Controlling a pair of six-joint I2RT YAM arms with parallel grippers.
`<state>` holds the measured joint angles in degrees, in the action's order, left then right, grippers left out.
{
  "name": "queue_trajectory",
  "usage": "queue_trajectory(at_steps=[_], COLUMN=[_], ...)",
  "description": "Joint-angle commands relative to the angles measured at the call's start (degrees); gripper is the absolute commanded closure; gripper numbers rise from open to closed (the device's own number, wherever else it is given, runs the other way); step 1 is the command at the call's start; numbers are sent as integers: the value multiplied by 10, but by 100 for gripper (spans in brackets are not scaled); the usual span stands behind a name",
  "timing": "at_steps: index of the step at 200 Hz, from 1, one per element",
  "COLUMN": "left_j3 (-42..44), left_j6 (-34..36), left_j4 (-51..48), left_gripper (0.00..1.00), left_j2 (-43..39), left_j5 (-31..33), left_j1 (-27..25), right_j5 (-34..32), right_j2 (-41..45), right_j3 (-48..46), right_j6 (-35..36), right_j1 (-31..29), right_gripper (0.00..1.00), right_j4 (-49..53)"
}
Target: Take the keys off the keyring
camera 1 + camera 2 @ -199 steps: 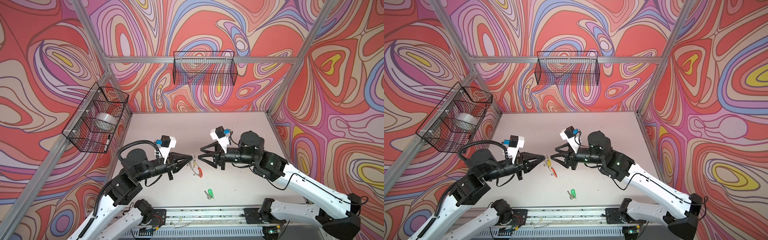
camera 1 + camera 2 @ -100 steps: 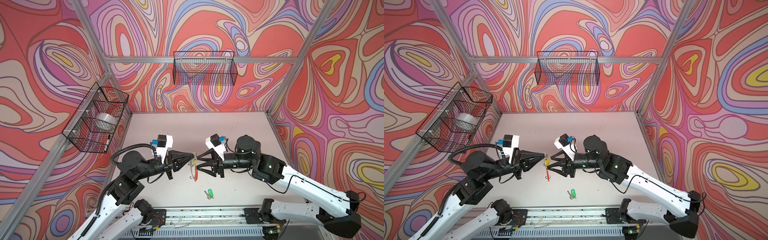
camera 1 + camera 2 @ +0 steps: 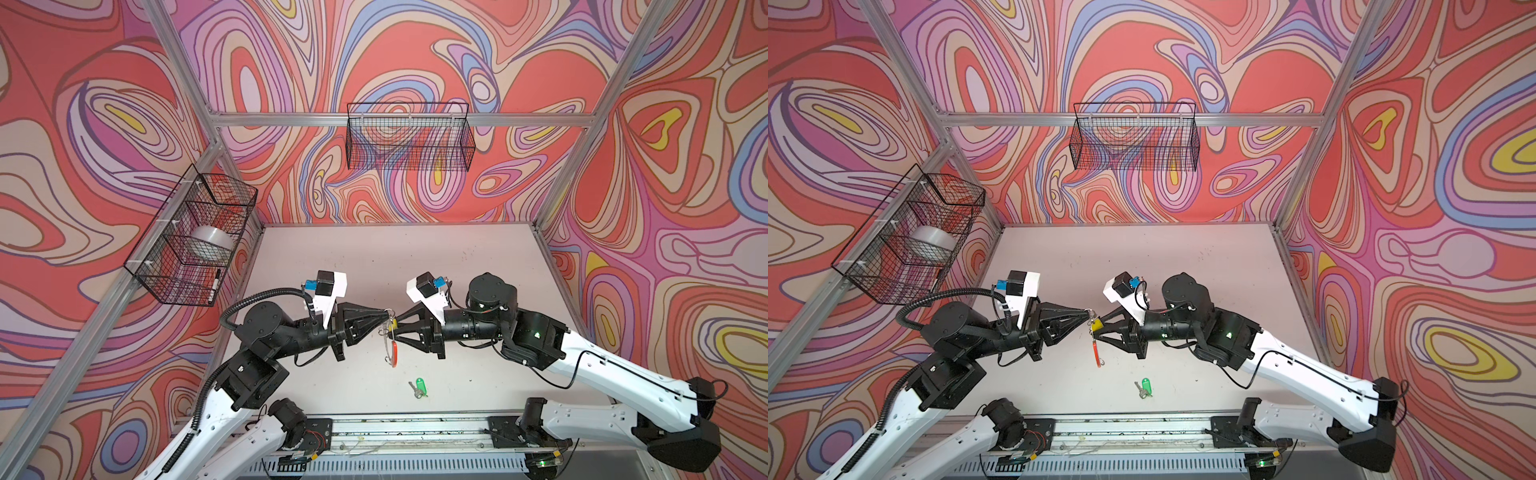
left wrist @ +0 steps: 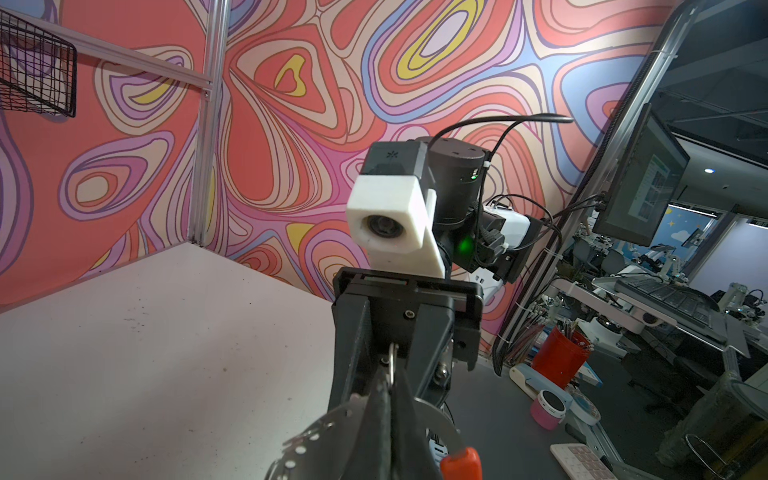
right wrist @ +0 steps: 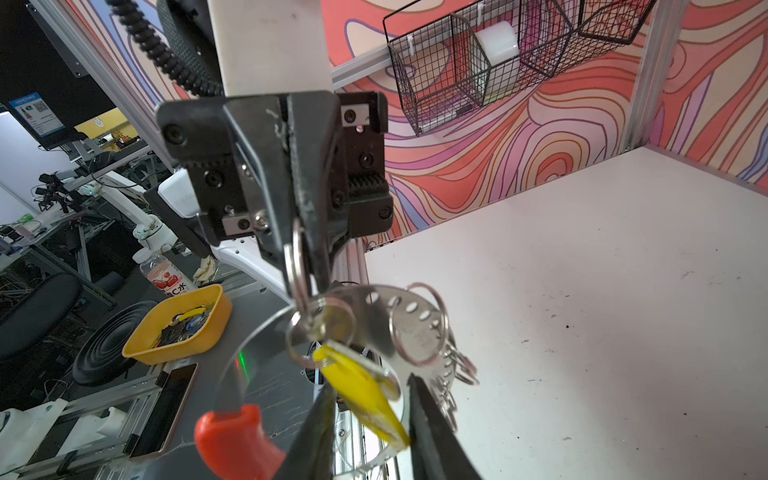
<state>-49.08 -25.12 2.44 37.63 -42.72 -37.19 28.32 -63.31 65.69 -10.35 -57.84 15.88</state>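
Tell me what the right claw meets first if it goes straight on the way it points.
The yellow key tag, already between the fingers of the right claw; just beyond it, the keyring and the left claw pinching a split ring. Depth is hard to judge.

Keyring (image 4: 328, 428) mostly off-frame (bottom edge)

You're looking at walls (image 3: 395, 50): red/pink/purple swirls, yellow + blue patches, dark outlines. Your table (image 3: 415, 257): pale pinkish-white, dark specks. The keyring (image 5: 415, 332): silver-grey w/ red segment (image 5: 232, 436). One yellow-tag key (image 5: 361, 390); one green-tag key (image 3: 419, 384), blade silver. Both baskets (image 3: 409, 141): black wire.
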Motion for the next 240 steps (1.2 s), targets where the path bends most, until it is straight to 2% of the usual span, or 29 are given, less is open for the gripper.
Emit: queue_trajectory(at_steps=[1,33,71,181,240], left_j3=[-1,-4,-8,-15,-13], left_j6=[-3,-3,6,24,21], left_j4=[12,9,-6,-35,-32], left_gripper=[100,100,100,100,100], left_j2=[-2,2,-2,-21,-22], left_j5=[-22,-29,-16,24,22], left_j1=[-3,-3,-3,-3,-3], right_j5=[-8,-12,-11,-23,-22], right_j2=[2,-6,-10,-4,6], right_j3=[20,26,40,41,36], right_j6=[6,9,14,6,3], right_j1=[-3,-3,-3,-3,-3], right_gripper=[61,59,73,83,96], right_j4=[-7,-8,3,29,25])
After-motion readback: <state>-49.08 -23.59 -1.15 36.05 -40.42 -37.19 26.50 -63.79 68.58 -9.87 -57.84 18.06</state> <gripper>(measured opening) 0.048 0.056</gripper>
